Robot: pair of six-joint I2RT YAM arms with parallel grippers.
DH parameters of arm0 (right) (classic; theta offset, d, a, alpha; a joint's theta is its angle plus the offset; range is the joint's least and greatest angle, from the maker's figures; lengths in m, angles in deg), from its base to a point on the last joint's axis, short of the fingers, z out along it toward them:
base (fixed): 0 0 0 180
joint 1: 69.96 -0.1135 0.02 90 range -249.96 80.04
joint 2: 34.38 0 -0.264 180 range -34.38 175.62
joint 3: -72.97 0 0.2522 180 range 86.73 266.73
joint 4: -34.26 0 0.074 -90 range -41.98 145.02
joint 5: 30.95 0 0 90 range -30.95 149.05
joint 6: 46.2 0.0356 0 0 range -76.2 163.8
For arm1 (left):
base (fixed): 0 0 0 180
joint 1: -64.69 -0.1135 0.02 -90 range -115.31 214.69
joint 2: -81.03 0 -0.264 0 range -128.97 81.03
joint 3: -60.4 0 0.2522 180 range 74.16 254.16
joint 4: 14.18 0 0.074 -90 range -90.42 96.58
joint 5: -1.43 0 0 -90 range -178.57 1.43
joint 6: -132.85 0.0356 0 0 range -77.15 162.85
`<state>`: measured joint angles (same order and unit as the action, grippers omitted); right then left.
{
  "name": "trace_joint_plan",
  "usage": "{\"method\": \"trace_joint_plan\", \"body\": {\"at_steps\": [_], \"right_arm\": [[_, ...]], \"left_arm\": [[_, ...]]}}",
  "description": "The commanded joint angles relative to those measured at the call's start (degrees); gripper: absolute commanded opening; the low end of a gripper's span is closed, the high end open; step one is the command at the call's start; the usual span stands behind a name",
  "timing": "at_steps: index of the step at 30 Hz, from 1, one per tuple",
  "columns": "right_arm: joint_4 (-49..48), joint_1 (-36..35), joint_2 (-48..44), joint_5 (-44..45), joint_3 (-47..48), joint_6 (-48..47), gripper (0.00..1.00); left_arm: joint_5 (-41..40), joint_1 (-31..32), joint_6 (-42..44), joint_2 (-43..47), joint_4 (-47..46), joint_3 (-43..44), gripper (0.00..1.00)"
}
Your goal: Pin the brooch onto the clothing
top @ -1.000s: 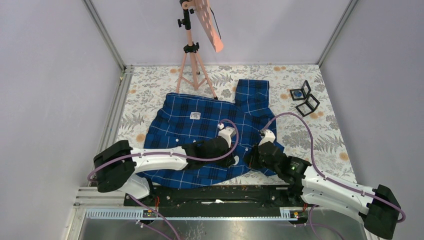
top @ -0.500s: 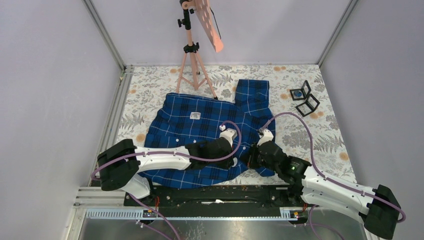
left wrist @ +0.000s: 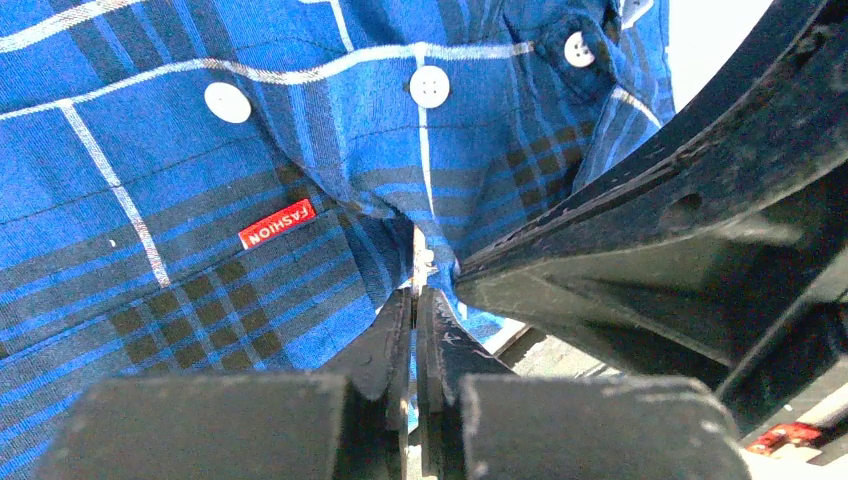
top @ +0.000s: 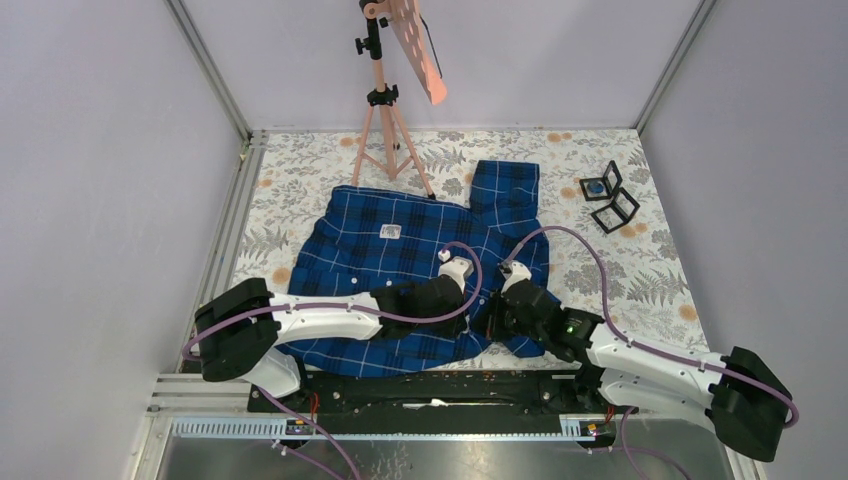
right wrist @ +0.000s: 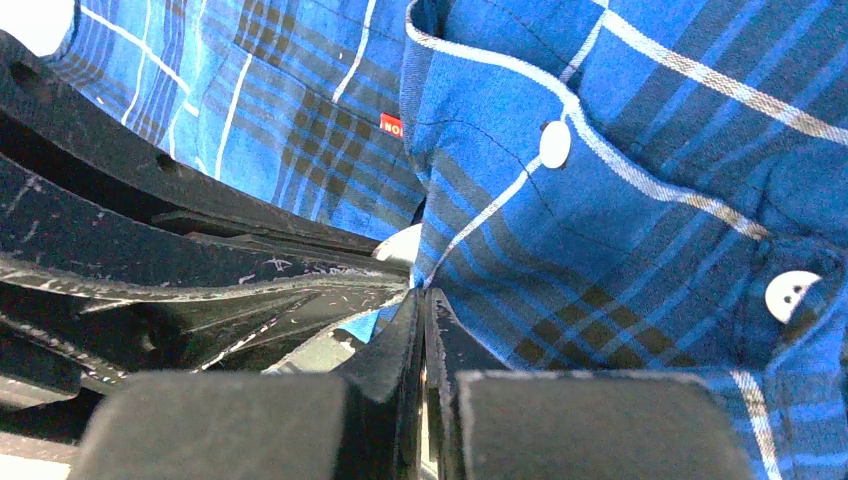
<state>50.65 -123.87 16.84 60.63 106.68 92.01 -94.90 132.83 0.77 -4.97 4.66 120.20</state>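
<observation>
The dark-blue plaid shirt [top: 400, 262] lies spread on the flowered table, its white neck label [top: 390, 232] up. My left gripper [top: 471, 319] is shut on the white brooch at the shirt's front edge; in the left wrist view its jaws [left wrist: 414, 296] pinch it just below the red tag [left wrist: 277, 223] and white buttons [left wrist: 429, 86]. My right gripper [top: 493, 321] is right next to it, shut on the same buttoned edge [right wrist: 422, 296]. A small blue item sits in an open black box at the back right.
A pink tripod stand [top: 385, 100] with a tilted board stands at the back, one leg touching the shirt's far edge. The open black box [top: 610, 197] lies far right. Metal frame rails [top: 230, 220] and grey walls bound the table.
My right gripper has moved a little left, close to the left gripper, drawing the shirt's near right edge inward. The left arm has hardly moved.
</observation>
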Motion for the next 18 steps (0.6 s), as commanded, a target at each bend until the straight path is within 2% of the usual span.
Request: {"method": "trace_joint_plan", "body": {"at_steps": [1, 11, 15, 18], "right_arm": [[-5.03, -0.52, 2.15, -3.33, -0.51, 0.19, 0.00], [-4.82, -0.49, 1.86, -3.16, -0.73, 0.10, 0.00], [-3.03, -0.49, -2.14, -3.60, 0.25, -1.49, 0.22], [3.01, -0.49, -7.04, -2.52, 2.75, -3.92, 0.39]], "left_arm": [[-1.99, 0.33, -0.51, 1.84, -2.71, 0.33, 0.00], [-2.69, 0.11, -1.71, 6.67, -9.17, -5.17, 0.00], [-0.17, -0.61, -2.00, 7.63, -12.92, -7.04, 0.00], [1.40, -1.26, -2.04, 7.76, -14.64, -7.65, 0.00]]}}
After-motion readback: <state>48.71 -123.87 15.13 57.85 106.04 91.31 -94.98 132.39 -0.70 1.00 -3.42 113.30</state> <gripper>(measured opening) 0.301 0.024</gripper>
